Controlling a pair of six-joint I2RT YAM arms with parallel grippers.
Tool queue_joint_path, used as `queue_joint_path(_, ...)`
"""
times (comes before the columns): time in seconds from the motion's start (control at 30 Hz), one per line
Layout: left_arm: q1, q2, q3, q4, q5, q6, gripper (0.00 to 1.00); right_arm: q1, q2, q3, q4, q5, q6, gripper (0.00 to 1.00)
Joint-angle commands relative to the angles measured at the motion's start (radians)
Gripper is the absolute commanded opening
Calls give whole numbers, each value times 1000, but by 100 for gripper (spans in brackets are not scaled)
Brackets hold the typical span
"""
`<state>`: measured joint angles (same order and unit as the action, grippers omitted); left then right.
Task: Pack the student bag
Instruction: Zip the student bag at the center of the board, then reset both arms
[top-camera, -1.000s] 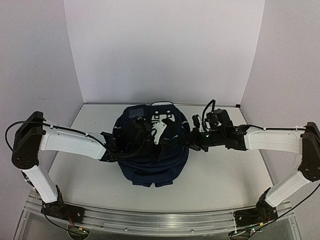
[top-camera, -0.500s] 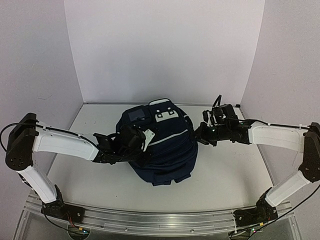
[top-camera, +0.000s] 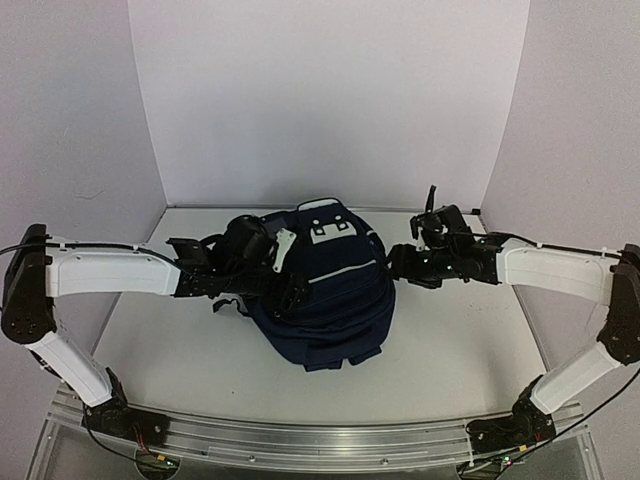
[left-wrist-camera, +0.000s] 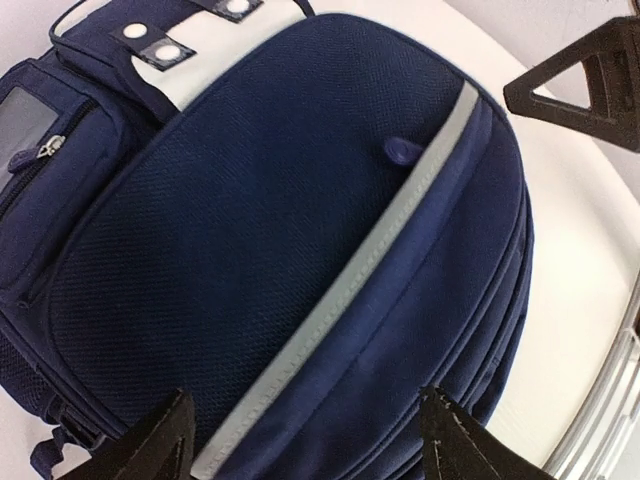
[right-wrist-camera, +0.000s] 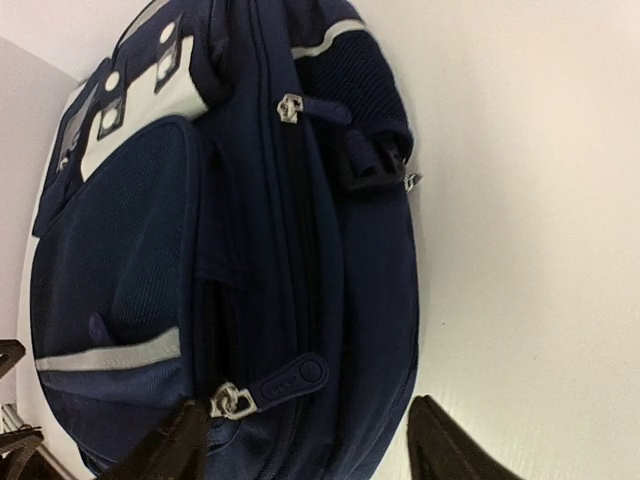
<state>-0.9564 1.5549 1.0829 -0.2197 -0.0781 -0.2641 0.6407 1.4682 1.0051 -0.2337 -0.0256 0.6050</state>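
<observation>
Now, from the top camera, we see the student bag (top-camera: 335, 300) lying front-up on the desk (top-camera: 460, 350). It sits midway between the left and right edges and nearer the far edge than the near one. Its white patches (top-camera: 330, 228) are at the end that points to the far edge. The left gripper (top-camera: 285, 275) hangs over the bag's left side, and the right gripper (top-camera: 392, 265) sits just beside its right side. From this height we cannot tell whether either one touches the fabric, nor how far the jaws stand apart.

Next, in the left wrist camera, we find that gripper's two dark fingertips (left-wrist-camera: 150, 445) in the bottom corners of the view, spread wide with nothing clasped between them. Below them lies the bag's navy mesh front. A light-grey reflective stripe (left-wrist-camera: 370, 260) runs slantwise across it, with a small navy pull (left-wrist-camera: 400, 150) beside the stripe.

Lastly, in the right wrist camera, we see that gripper's jaws also spread wide and gripping nothing. The bag's side fills the view ahead, crossed by zip tracks. A metal slider (right-wrist-camera: 228, 400) with a navy pull tab (right-wrist-camera: 290, 378) sits close above the fingers. Bare desk shows to the right.
</observation>
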Motion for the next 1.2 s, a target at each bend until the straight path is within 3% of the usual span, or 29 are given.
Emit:
queue_joint_path(0.0,107,-78,30,-89,127,-106,83,-11,-79,56,-8,196,-52,78)
queue_joint_path(0.17,245,-145,3,-129,171,-137,91,-52,-120,45,-28,236,-90,90)
queue_joint_path(0.3,408,-184,-12,-184,243,-150,93,-123,-137,17,-27,164,-110,97)
queue_joint_path(0.5,685,-253,-96,-176,328,-152,98,-294,-136,-30,-4,85,-151,98)
queue_joint_path(0.63,838,-343,-176,-121,255,-177,100,-406,-216,-79,62,101,-188,98)
queue_joint_path(0.77,869,-459,-222,-77,102,-146,100,-437,-355,-168,198,205,-271,98)
queue_joint_path(0.93,869,-563,-344,39,-34,-142,100,-437,-529,-394,488,326,-345,98)
queue_joint_path(1.17,870,-593,-594,338,-192,-99,100,-437,-619,-683,870,360,-377,98)
